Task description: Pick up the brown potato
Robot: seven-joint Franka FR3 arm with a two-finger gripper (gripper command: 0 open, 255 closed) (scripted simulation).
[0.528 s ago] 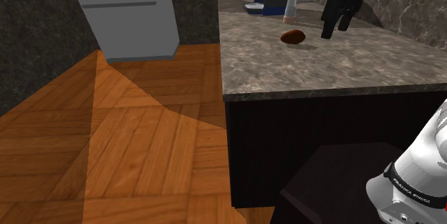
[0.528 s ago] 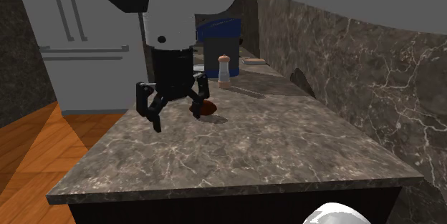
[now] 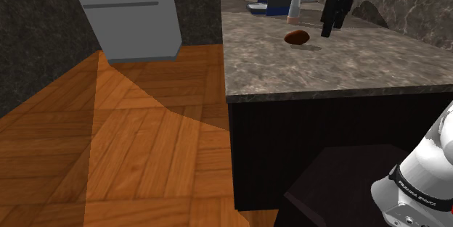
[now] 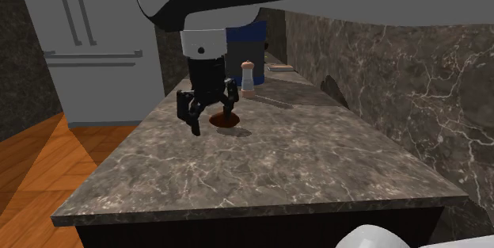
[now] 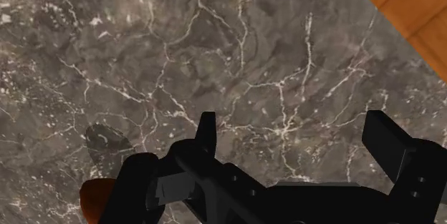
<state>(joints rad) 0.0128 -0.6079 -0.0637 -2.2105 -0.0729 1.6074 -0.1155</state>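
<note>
A brown potato (image 3: 296,37) lies on the dark marble counter (image 3: 348,66), toward its far part. My black gripper (image 3: 328,30) hangs open just above the counter, close beside the potato on the shoulder view's right. In the second exterior view the gripper (image 4: 212,116) stands in front of the potato (image 4: 227,120) and partly covers it. In the wrist view the two fingers (image 5: 208,126) stand wide apart over bare marble, and the potato (image 5: 93,195) peeks out beside the hand, outside the fingers. Nothing is held.
A small white shaker (image 3: 296,4) and a dark blue container (image 4: 244,48) stand behind the potato. A marble wall (image 4: 396,72) runs along the counter's far side. The counter edge drops to a wooden floor (image 3: 131,138), with a grey fridge (image 3: 127,11) beyond.
The gripper has moved farther along the counter toward the potato, to the second exterior view's right. It stays open. The potato has not moved.
</note>
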